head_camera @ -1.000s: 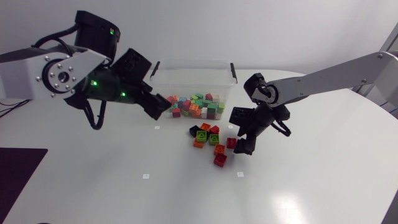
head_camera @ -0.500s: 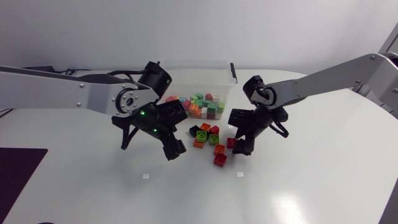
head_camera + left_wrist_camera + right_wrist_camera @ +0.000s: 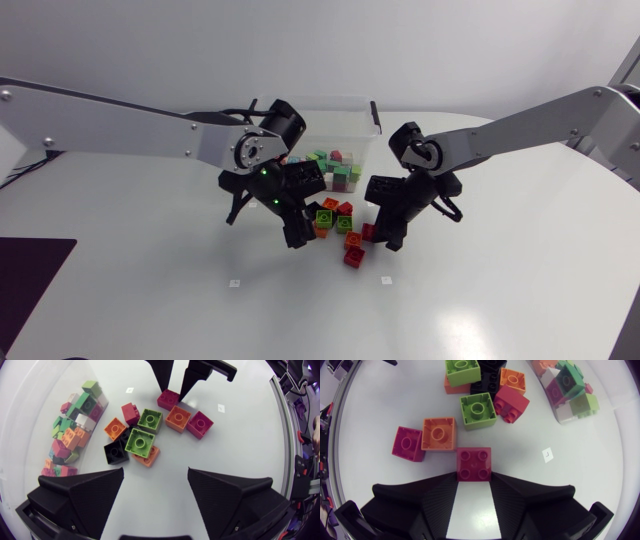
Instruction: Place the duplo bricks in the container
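Loose duplo bricks (image 3: 340, 222) lie in a pile in front of the clear container (image 3: 372, 108), which holds several small bricks (image 3: 328, 168). My right gripper (image 3: 474, 476) is shut on a dark red brick (image 3: 474, 462) at the right edge of the pile, still on the table. In the left wrist view that right gripper (image 3: 173, 394) and its brick (image 3: 168, 399) are at the far side of the pile. My left gripper (image 3: 155, 485) is open and holds nothing. It hovers just short of a black brick (image 3: 116, 452) and a green brick (image 3: 140, 441).
Around the held brick lie an orange brick (image 3: 439, 434), a magenta one (image 3: 408, 443), a green one (image 3: 478, 410) and a red one (image 3: 510, 404). My two grippers (image 3: 300, 215) (image 3: 380, 236) stand close together on either side of the pile. The container wall (image 3: 50, 435) flanks my left gripper.
My left arm swung from the container down to the left side of the pile. My right gripper lowered slightly and shut on the dark red brick.
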`<state>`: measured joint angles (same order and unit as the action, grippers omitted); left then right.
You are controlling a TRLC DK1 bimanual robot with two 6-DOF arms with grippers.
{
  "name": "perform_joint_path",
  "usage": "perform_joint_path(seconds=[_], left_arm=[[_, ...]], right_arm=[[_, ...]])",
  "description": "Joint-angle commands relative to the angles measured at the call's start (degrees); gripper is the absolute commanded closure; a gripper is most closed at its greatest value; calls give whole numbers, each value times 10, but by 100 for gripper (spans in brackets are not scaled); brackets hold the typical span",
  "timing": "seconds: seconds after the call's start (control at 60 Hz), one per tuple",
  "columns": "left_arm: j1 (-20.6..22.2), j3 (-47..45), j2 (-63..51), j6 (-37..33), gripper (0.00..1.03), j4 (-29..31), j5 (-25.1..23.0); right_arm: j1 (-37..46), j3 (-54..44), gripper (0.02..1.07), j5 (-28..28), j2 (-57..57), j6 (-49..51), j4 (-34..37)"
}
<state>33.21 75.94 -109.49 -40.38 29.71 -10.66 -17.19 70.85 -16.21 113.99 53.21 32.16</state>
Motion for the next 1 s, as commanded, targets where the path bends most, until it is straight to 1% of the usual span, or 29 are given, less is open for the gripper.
perform_joint_path(seconds=[0.0, 0.217, 0.467, 0.833, 0.95, 0.983], left_arm=[[5, 28, -32, -22, 18, 10, -6], [9, 58, -67, -47, 18, 10, -6], [9, 82, -95, -76, 18, 10, -6], [15, 119, -127, -102, 18, 10, -5], [18, 125, -135, -111, 33, 13, -5], [19, 125, -136, -117, 43, 16, -5]], right_arm=[[-4, -3, 74, -6, -15, 17, 11], [8, -63, 74, -28, -100, 22, 17], [22, -115, 74, -47, -169, 30, 26], [31, -153, 74, -56, -214, 30, 26], [35, -151, 74, -57, -232, 27, 27], [37, -142, 74, -59, -242, 26, 34]])
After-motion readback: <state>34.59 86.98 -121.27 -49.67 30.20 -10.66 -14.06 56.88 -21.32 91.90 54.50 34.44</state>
